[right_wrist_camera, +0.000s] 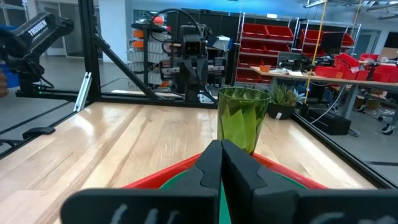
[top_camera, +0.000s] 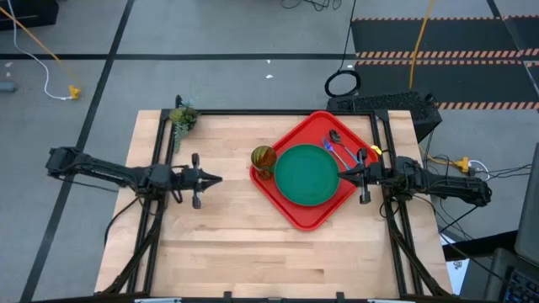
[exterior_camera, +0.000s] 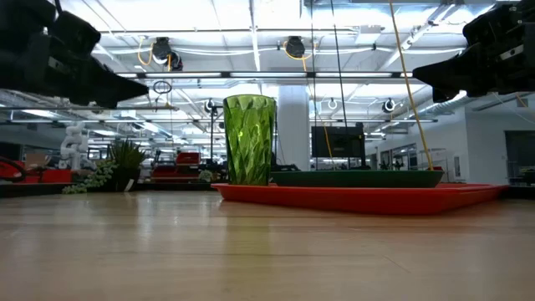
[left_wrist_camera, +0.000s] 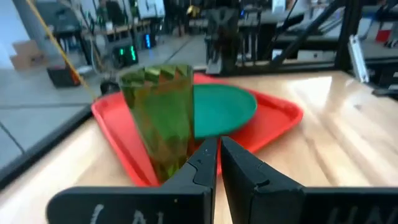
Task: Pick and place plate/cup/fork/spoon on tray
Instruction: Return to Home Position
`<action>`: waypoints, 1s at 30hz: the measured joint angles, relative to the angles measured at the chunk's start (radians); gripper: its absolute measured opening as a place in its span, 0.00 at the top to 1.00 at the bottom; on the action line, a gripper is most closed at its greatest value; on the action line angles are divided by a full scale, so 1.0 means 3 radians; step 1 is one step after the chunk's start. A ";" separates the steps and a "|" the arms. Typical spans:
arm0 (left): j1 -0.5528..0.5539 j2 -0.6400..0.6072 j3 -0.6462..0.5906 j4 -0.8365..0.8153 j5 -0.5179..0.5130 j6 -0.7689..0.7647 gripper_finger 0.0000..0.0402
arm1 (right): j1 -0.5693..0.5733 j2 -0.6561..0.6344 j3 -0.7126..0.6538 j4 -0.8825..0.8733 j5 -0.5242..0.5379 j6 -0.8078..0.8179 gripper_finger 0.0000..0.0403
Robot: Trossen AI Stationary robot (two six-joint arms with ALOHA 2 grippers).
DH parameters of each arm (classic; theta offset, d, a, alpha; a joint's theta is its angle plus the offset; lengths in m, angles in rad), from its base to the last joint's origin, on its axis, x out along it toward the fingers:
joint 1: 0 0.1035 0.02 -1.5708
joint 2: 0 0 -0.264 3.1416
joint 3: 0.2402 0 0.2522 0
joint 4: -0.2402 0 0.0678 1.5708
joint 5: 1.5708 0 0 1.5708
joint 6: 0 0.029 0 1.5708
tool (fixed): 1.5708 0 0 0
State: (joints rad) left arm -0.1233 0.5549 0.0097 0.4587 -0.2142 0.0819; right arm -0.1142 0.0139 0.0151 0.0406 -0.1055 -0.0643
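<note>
The red tray (top_camera: 295,215) lies turned like a diamond on the table's right half. The dark-green plate (top_camera: 307,174) lies flat on it. The green cup (top_camera: 263,159) stands upright on the tray's left corner, also in the low view (exterior_camera: 249,139). The fork (top_camera: 329,150) and the spoon (top_camera: 339,144) lie on the tray by its far right edge. My left gripper (top_camera: 216,178) is shut and empty, left of the tray. My right gripper (top_camera: 344,173) is shut and empty over the plate's right edge.
A small green plant (top_camera: 182,118) stands at the table's far left corner. Bare wood lies along the near edge and on the left half. A black frame (top_camera: 253,112) runs along the far edge.
</note>
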 joint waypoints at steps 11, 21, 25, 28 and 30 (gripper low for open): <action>-0.0124 -0.0900 0.0000 -0.0253 0.0000 0.0235 0.94 | 0.0001 0.0000 0.0000 0.0000 0.0000 0.0000 1.00; -0.0139 -0.1631 0.0000 -0.0694 0.0000 0.0482 0.94 | 0.0000 0.0000 0.0000 0.0000 0.0000 0.0000 1.00; -0.0137 -0.1847 0.0001 -0.0820 -0.0005 0.0559 0.94 | 0.0001 0.0000 0.0000 0.0000 0.0001 0.0000 1.00; -0.0132 -0.1843 0.0002 -0.0831 -0.0010 0.0562 0.94 | 0.0001 0.0000 0.0000 0.0000 0.0001 0.0000 1.00; -0.0129 -0.1843 0.0003 -0.0891 -0.0013 0.0479 0.94 | 0.0001 -0.0001 0.0000 0.0001 0.0001 0.0000 1.00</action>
State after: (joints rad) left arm -0.1619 0.0020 0.0105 0.1914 -0.2180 0.2255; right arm -0.1139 0.0135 0.0151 0.0410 -0.1051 -0.0643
